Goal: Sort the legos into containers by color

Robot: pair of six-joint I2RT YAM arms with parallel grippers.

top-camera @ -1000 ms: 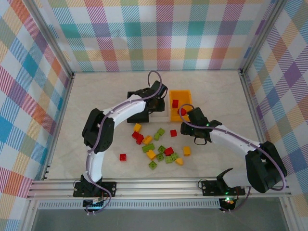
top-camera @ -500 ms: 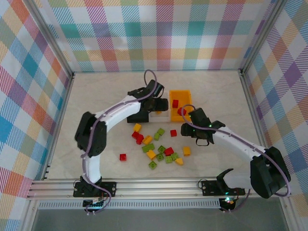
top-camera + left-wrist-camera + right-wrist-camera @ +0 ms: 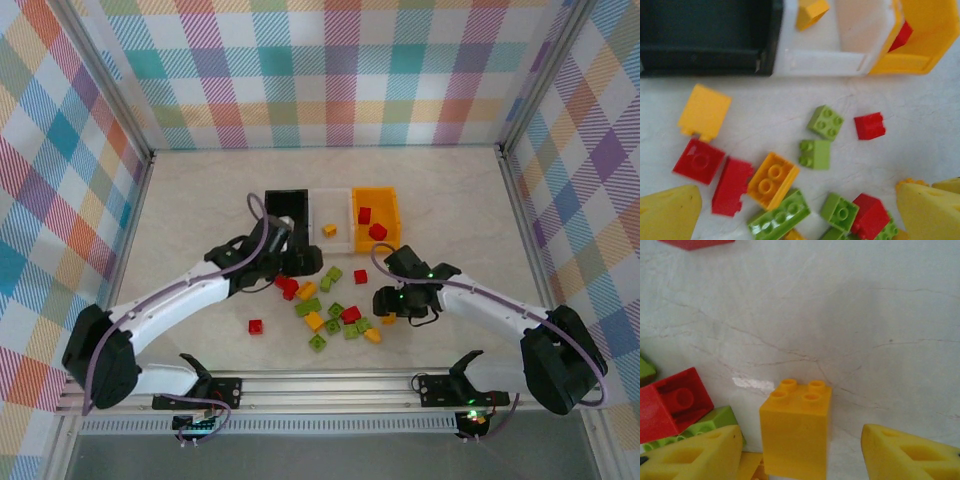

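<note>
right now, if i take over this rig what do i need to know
Left end effector: open, holding nothing, over the bin side of the pile.
Right end effector: open, fingers either side of an upright yellow brick, not closed on it.
Bins in a row: black bin, white bin, orange bin.
Done: binned yellow brick in the white bin; two red bricks in the orange bin.
Left: loose pile of red, green and yellow on the table, plus a lone red brick.
</note>
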